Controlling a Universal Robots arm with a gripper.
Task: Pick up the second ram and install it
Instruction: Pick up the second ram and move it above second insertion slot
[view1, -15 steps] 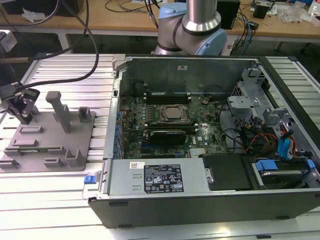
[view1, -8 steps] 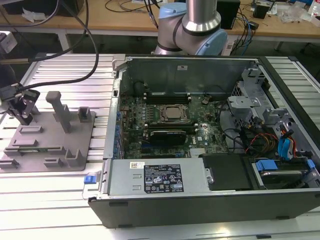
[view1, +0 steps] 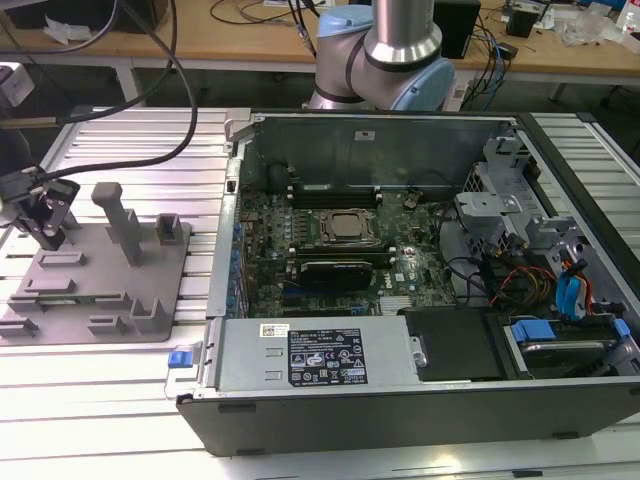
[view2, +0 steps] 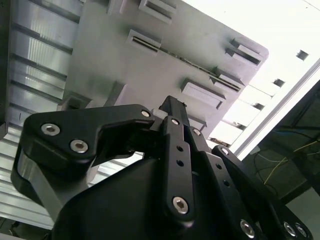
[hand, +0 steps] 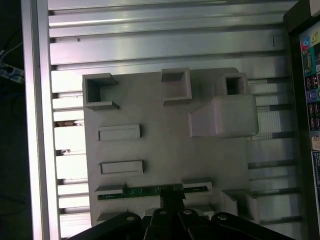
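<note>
I see second ram (hand: 135, 192) seated in long slot along one edge of grey fixture (view1: 150, 250). Fixture sits on table (view1: 90, 400) toward its edge at exterior view's left, beside open computer case (view1: 400, 370). Gripper (hand: 172, 199) hangs over ram's mid-length. Gripper is closed, and it does not touch ram.

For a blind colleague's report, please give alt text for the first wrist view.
A green RAM stick lies in a slot of a grey fixture, with the black claw poised at its middle. The fixture sits on a ribbed metal table, beside a computer case.
</note>
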